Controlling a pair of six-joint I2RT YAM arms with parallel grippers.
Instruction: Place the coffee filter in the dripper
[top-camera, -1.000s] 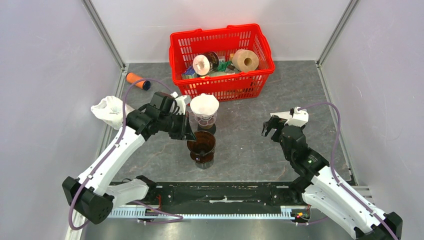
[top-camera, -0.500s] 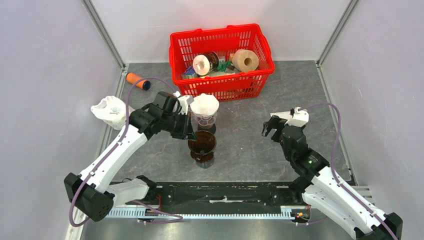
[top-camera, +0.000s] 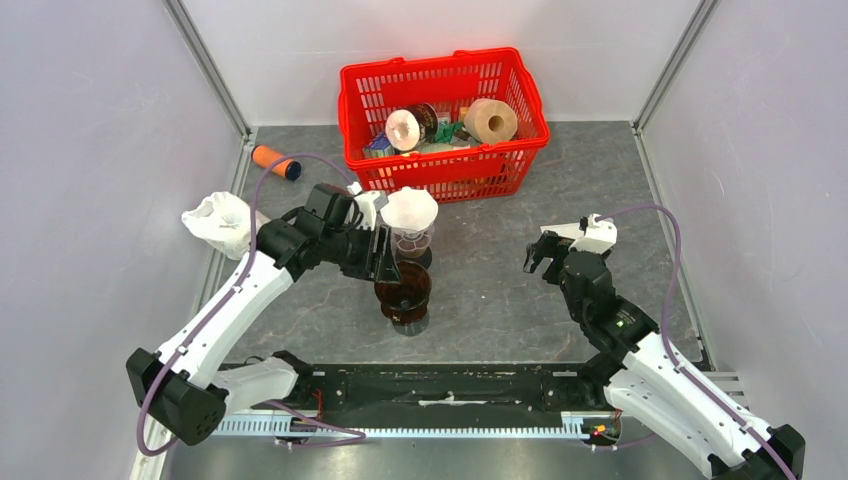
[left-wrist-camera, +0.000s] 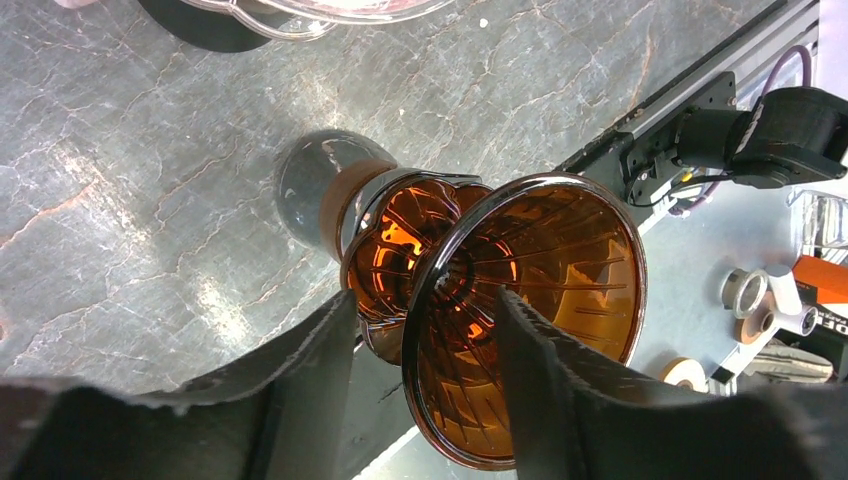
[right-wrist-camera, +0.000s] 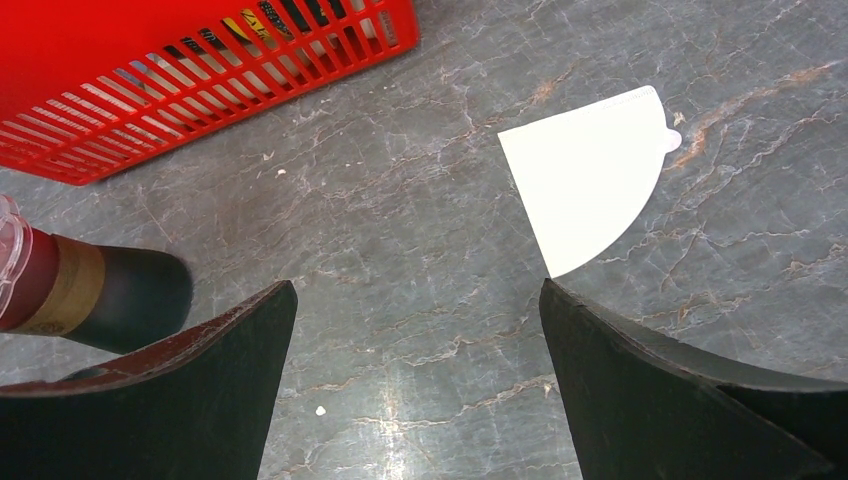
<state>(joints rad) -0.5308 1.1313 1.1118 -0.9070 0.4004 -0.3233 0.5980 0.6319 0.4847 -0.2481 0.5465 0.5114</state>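
Moved since earlier: left arm (top-camera: 240, 295) is shifted slightly toward the amber dripper (top-camera: 404, 287). The dripper is kept in about the same spot, and the right arm (top-camera: 610, 315) is unchanged.
Left jaws: parted and set astride the near wall of the amber dripper's rim, one finger outside, one over the cone's inside. Nothing is seen clamped, and contact cannot be told.
Right jaws: spread wide, nothing held, hung above the desk (top-camera: 480, 290).
Coffee filter (right-wrist-camera: 590, 170): flat, folded, white, lying on the desk. It is seen in full only in the right wrist view, ahead of the right jaws toward the right-hand finger, and is untouched. It is partly hidden in the top view.
Amber dripper: empty, with no paper seen inside in the left wrist view.
Clear dripper (top-camera: 409, 235): stood just behind the amber one and already lined with a white filter.
Red basket (top-camera: 445, 175): at the back of the desk, well apart from the flat filter.
Done: nothing counted yet. The amber dripper is judged to be only being steadied or positioned.
Left: filter to be picked off the desk, opened, carried over and seated in the amber cone.
Progress: judged early.
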